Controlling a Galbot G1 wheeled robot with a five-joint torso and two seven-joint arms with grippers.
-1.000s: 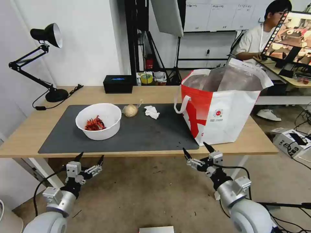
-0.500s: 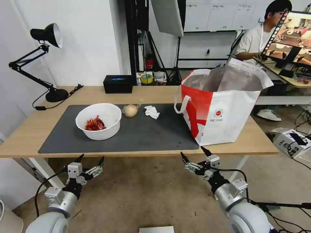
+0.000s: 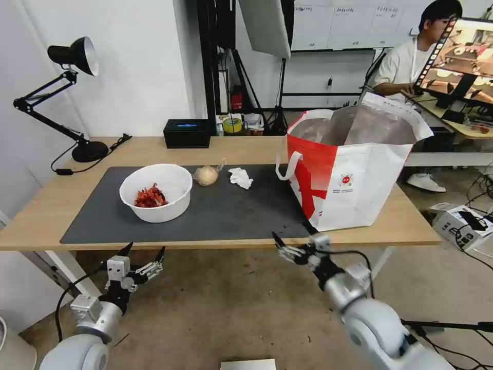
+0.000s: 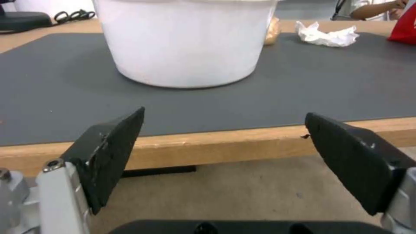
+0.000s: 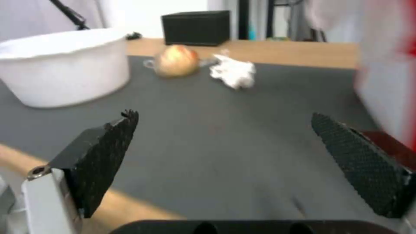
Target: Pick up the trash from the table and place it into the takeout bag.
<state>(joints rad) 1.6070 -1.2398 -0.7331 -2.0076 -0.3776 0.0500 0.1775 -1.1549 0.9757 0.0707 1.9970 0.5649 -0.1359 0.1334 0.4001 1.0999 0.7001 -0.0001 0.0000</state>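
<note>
right claw [image 3: 294, 232] has moved leftward to the table [image 3: 246, 146] edge, open.

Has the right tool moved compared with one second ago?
Yes. The right tool has moved toward the robot's left, along the table front edge, away from the bag.

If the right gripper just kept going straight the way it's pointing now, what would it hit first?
Probably the crumpled tissue. The right gripper, jaws open, sits at the table's front edge aiming over bare mat. The wrapped lump lies off that line, toward the bowl. Depth is uncertain.
</note>
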